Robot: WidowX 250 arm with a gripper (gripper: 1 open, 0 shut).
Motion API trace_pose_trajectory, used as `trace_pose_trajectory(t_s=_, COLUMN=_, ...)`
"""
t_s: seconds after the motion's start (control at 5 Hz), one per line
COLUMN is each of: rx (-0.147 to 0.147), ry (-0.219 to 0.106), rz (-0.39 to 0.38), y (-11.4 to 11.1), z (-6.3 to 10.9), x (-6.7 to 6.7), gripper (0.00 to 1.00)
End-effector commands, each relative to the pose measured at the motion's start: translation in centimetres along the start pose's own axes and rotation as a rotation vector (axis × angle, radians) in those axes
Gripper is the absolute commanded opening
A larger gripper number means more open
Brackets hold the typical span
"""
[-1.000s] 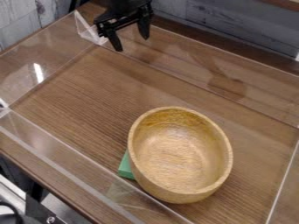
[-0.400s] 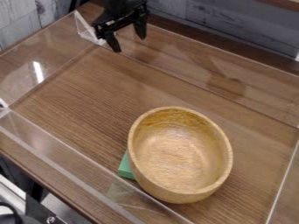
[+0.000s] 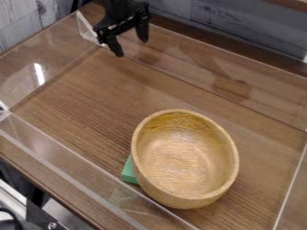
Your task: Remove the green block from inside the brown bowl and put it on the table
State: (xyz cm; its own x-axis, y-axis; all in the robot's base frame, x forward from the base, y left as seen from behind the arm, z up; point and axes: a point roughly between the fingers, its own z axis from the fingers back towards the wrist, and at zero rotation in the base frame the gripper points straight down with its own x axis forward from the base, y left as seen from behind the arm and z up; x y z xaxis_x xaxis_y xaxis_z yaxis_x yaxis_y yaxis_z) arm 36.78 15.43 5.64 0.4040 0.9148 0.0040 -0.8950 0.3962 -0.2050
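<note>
The brown bowl (image 3: 185, 158) sits on the table (image 3: 108, 99) toward the near right, its hollow bare. The green block (image 3: 127, 171) lies on the tabletop against the bowl's near-left outer wall, mostly hidden behind the rim. My gripper (image 3: 129, 41) hangs at the far left end of the table, pointing down, its black fingers (image 3: 117, 47) spread apart and open with nothing between them. It is far from both the bowl and the block.
Clear acrylic walls (image 3: 54, 148) ring the tabletop. A grey plank wall (image 3: 240, 18) stands behind. Bare wood stretches between the gripper and the bowl.
The gripper has moved slightly down and to the left. Bowl and block have not moved.
</note>
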Motion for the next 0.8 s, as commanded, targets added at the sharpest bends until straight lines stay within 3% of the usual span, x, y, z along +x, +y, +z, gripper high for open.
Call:
trace_pose_trajectory(t_s=0.0, rx=-0.033, ry=-0.034, rz=0.027, y=-0.02, z=1.22, x=0.86, gripper=1.0)
trace_pose_trajectory(t_s=0.6, rx=-0.037, ry=-0.026, rz=0.04, y=0.08, z=0.53, x=0.78, gripper=1.0)
